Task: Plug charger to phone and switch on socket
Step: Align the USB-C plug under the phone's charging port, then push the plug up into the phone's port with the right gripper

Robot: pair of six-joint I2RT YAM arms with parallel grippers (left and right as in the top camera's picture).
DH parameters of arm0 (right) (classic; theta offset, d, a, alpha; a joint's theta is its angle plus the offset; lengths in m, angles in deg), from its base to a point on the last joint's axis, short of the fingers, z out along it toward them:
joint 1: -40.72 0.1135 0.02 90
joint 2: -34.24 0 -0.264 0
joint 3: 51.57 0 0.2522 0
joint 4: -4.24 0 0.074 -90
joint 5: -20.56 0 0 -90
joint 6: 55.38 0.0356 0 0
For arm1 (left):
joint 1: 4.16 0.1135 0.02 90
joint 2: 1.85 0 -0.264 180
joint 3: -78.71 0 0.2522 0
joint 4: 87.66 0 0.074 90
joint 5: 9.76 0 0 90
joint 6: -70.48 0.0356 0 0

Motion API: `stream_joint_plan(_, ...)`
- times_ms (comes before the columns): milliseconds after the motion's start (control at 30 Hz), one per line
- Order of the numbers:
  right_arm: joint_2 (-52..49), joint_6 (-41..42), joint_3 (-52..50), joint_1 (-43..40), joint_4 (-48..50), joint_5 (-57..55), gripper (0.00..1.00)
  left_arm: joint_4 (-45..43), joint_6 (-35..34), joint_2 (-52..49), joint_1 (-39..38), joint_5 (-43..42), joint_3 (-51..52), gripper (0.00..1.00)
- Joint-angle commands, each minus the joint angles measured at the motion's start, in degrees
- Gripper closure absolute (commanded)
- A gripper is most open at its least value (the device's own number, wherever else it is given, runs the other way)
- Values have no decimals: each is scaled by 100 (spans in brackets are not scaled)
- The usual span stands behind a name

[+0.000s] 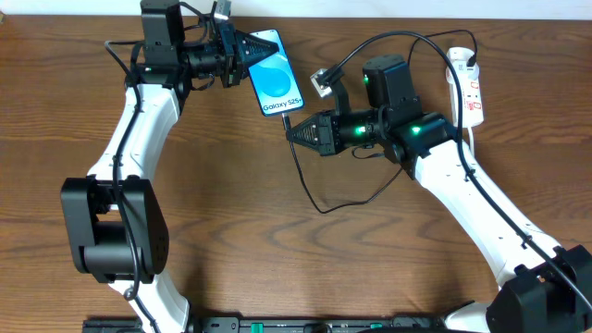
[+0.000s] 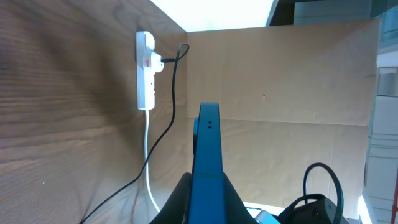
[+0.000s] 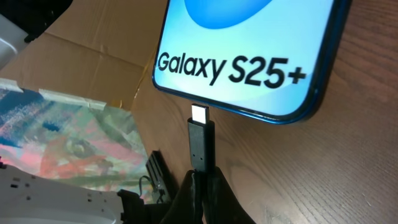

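Note:
The phone point(image 1: 275, 74) lies at the back of the table, blue screen up, showing "Galaxy S25+" point(image 3: 249, 50). My left gripper point(image 1: 242, 55) is shut on the phone's far end; its blue edge runs between the fingers point(image 2: 207, 168). My right gripper point(image 1: 294, 130) is shut on the charger's black plug tip point(image 3: 201, 144), whose metal end sits just short of the phone's bottom edge. The black cable point(image 1: 319, 205) loops behind it over the table. The white socket point(image 1: 468, 85) with red switches lies at the back right, also in the left wrist view point(image 2: 146, 68).
The table is brown wood point(image 1: 231, 213). The socket's white cord point(image 2: 148, 168) and a black cable point(image 2: 173, 112) trail from the strip. Brown cardboard point(image 2: 280, 93) stands beyond the table edge.

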Motion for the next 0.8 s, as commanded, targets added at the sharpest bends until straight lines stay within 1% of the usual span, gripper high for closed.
stream_joint_plan(0, -33, 55, 31, 52, 11, -28, 99, -42, 74, 0, 46, -221, -212, 93)
stream_joint_plan(367, -175, 114, 28, 153, 48, -28, 99, -39, 81, 0, 46, -247, -210, 93)
stream_joint_plan(767, -175, 111, 28, 164, -57, -22, 99, -17, 297, -2, 46, -240, -210, 93)
